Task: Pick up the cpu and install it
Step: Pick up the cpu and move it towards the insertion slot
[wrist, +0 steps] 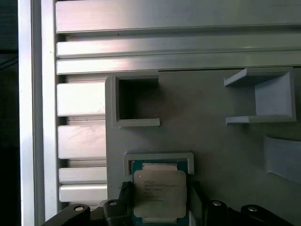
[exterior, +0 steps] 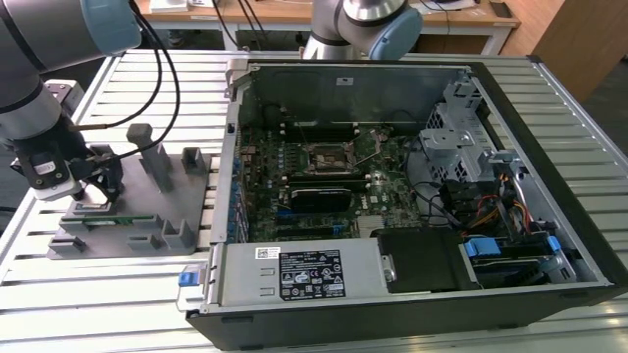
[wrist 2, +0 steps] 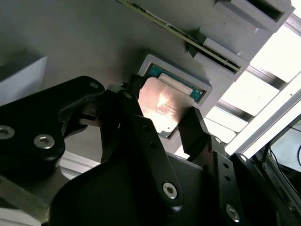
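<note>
On the grey plastic plate (wrist: 211,155): flat square silver-topped cpu (wrist: 159,193), in its pocket
black gripper (wrist 2: 163,108): right over it, can't tell if clamped
risk: off-centre squeeze could tilt it

Arm (exterior: 34,103) in brushed silver-grey tube, pale blue cap (exterior: 103,22) well above gripper (exterior: 100,195). Black cables (exterior: 175,73) looped loose above gripper, down to wrist. Pale grey block (exterior: 41,176) with small label just beside gripper. Gripper matte black throughout, chunky rounded links (wrist 2: 141,141). Silver socket-head screws (wrist 2: 43,140) set in the links, seen in second wrist view. Broad curved black housing (wrist 2: 108,197) behind the links.
</note>
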`<state>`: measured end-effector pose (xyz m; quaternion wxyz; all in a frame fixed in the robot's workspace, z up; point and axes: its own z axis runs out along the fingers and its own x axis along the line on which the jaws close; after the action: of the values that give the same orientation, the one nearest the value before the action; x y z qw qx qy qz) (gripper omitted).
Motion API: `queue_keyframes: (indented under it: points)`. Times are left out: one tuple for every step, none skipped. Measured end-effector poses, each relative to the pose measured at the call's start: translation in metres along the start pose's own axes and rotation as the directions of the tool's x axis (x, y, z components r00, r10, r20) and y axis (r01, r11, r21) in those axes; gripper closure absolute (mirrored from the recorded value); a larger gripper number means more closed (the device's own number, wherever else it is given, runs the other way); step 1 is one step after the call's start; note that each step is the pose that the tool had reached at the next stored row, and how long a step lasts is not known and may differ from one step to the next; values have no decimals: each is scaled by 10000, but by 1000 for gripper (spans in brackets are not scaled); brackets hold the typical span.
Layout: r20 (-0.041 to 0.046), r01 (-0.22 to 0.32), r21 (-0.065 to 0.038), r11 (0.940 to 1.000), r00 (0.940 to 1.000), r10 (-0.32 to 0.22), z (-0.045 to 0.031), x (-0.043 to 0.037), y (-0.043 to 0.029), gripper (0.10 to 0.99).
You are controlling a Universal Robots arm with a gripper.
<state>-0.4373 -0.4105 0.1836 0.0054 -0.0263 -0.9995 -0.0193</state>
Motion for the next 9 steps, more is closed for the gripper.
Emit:
queue_keyframes:
  points:
    - [-2, 6, 1, 10000, 10000, -6, -5, -1, 0, 486]
    - [1, 13, 0, 10000, 10000, -13, -6, -1, 0, 486]
    - [2, 24, -2, 10000, 10000, -24, -6, -1, 0, 486]
    - [3, 40, -1, 10000, 10000, -40, -6, -1, 0, 486]
    - [1, 58, -1, 10000, 10000, -58, -7, -1, 0, 486]
    - [0, 79, 2, 10000, 10000, -79, -7, -1, 0, 486]
    - [-2, 95, 4, 10000, 10000, -95, -8, -1, 0, 486]
    - [-2, 105, 4, 9999, 9999, -105, -8, -1, 0, 486]
    - [-3, 110, 4, 9999, 9999, -110, -8, 0, 0, 486]
